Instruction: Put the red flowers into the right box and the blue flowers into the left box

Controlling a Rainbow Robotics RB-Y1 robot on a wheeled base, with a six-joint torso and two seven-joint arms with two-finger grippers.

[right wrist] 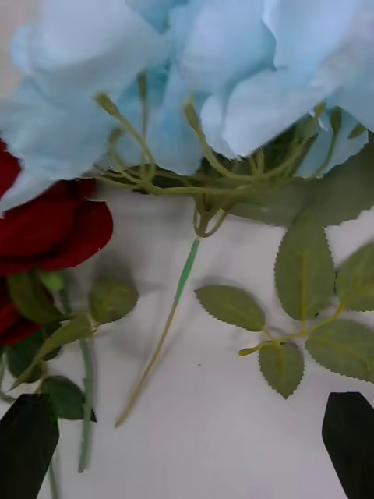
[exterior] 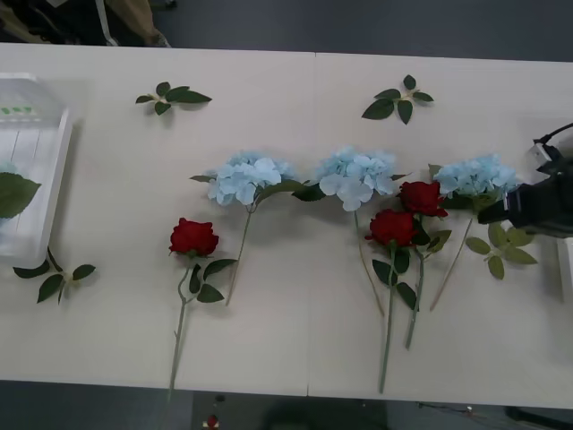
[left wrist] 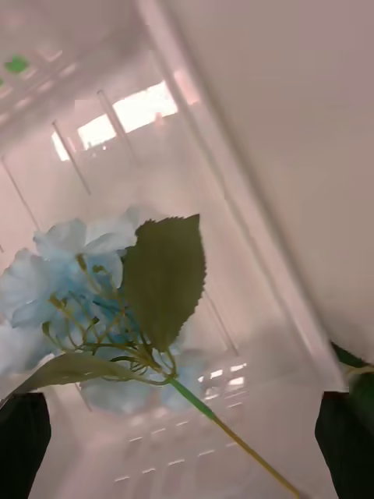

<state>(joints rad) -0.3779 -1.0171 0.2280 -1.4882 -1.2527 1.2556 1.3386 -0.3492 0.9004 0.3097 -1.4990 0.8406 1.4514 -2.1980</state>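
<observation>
Three blue flowers [exterior: 243,177] lie in a row across the table, with three red flowers [exterior: 193,237] just in front of them. My right gripper [exterior: 492,213] hovers by the rightmost blue flower [right wrist: 195,78]. Its black fingers stand open on either side of that flower's stem [right wrist: 175,304], and a red flower [right wrist: 47,226] lies beside it. The left box [exterior: 40,179] sits at the table's left edge. In it lies another blue flower [left wrist: 70,273], and my left gripper [left wrist: 187,444] is open above its stem. The right box [exterior: 567,269] shows as a thin white rim.
Loose green leaf sprigs [exterior: 503,251] lie at the back left [exterior: 170,97], at the back right [exterior: 398,100], in front of the left box [exterior: 54,278] and under my right gripper. The table's near edge runs just below the stems.
</observation>
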